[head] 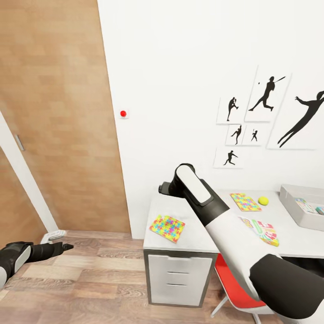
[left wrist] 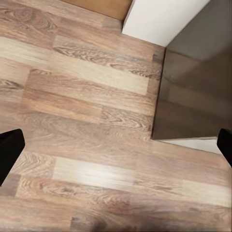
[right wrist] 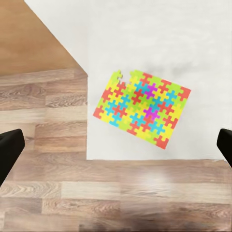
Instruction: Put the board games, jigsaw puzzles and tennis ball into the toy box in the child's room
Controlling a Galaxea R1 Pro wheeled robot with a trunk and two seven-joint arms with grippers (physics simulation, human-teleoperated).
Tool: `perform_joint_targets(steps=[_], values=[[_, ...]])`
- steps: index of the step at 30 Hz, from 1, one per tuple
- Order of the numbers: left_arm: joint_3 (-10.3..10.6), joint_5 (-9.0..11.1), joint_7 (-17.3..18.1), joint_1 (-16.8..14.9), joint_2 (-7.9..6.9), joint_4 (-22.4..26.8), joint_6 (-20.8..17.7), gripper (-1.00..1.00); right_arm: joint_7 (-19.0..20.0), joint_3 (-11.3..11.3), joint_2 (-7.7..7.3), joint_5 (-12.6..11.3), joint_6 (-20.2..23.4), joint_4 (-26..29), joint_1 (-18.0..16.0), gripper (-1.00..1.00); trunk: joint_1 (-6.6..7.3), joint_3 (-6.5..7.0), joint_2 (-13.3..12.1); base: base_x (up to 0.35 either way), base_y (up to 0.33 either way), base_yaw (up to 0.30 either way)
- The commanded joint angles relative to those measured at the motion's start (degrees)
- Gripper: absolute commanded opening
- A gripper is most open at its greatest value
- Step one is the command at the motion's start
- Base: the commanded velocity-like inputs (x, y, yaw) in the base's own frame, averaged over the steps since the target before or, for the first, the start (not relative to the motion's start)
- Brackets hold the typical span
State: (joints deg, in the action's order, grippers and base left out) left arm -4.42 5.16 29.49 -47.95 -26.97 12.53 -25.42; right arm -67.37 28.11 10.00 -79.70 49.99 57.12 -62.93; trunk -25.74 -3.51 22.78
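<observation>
I'm looking down from the head camera at the white counter [head: 198,234] against the white wall, with drawers under its near left end and a red chair [head: 234,288] tucked below. My right arm reaches out over the counter's left part, and its tool [head: 163,188] sits above the back left corner; from here I can't read its opening. The right wrist camera settles it: the two black fingertips [right wrist: 9,150] stand far apart at the edges of the picture, so that tool is wide and holds nothing.

Right below that tool lies a jigsaw puzzle [right wrist: 142,113], bright multicoloured pieces, flat on the counter near its front left corner, with the wooden floor [right wrist: 58,193] showing beyond the edge. In the head view that same puzzle [head: 167,227] sits just left of my forearm. The second puzzle [head: 245,202] lies further back, and the tennis ball [head: 263,200] rests just beside it to the right. A board game [head: 263,229] lies flat nearer the front, partly behind my arm. The grey toy box [head: 292,204] stands at the counter's right end, with something colourful already inside.

My left tool [head: 56,248] hangs low over the floor, well apart from the counter. Its wrist camera shows floorboards and a dark cabinet side [left wrist: 198,87], fingertips [left wrist: 8,150] spread wide, nothing between them.
</observation>
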Motion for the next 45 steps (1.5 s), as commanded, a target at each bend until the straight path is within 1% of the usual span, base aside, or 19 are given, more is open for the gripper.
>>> perform_joint_targets(steps=[1,7,11,14,18,22,28,34,45], values=[[-0.3,0.4,0.1,0.0,0.04,0.0,-0.6,1.00,-0.6,-0.2,0.00,-0.5,0.3,-0.4,-0.1,1.00,-0.04,-0.14,0.1,0.000,0.016,0.000],[-0.2,0.4,0.5,0.0,0.30,0.0,-0.6,1.00,-0.7,-2.8,0.00,-0.5,0.3,-4.7,-0.1,1.00,-0.04,-0.14,0.1,0.000,0.010,0.000],[-0.2,0.4,0.5,0.0,0.38,0.0,-0.6,1.00,-0.7,-3.6,0.00,-0.5,0.3,-6.2,-0.1,1.00,-0.04,-0.14,0.1,0.004,0.139,0.000],[-0.2,0.4,0.6,0.0,0.41,0.0,-0.6,1.00,-0.8,-4.8,0.00,-0.5,0.3,-7.4,-0.1,1.00,-0.04,-0.14,0.1,0.019,0.116,0.000],[-0.2,0.4,1.1,0.0,0.43,0.0,-0.6,1.00,-0.8,-5.9,0.00,-0.5,0.3,-7.9,-0.1,1.00,-0.04,-0.14,0.1,0.008,0.045,0.000],[-0.2,0.4,1.6,0.0,0.38,0.0,-0.6,1.00,-0.8,-6.2,0.00,-0.4,0.1,-7.9,-0.1,1.00,-0.04,-0.14,0.1,0.035,0.151,0.000],[-0.2,0.4,1.8,0.0,0.42,0.0,-0.6,1.00,-0.8,-6.3,0.00,-0.3,-2.3,-8.2,-0.1,1.00,-0.04,-0.17,0.1,0.011,0.257,-0.059],[-0.2,0.4,1.9,0.0,0.43,0.0,-0.6,1.00,-0.8,-6.5,0.00,-0.3,-2.7,-8.2,-0.1,1.00,-0.04,-0.34,0.1,0.001,0.194,-0.221],[-0.2,0.4,1.8,0.0,0.43,0.0,-0.6,1.00,-0.8,-6.5,0.00,-0.3,-2.8,-8.3,0.0,1.00,-0.04,-0.71,0.1,0.003,0.024,-0.256]])
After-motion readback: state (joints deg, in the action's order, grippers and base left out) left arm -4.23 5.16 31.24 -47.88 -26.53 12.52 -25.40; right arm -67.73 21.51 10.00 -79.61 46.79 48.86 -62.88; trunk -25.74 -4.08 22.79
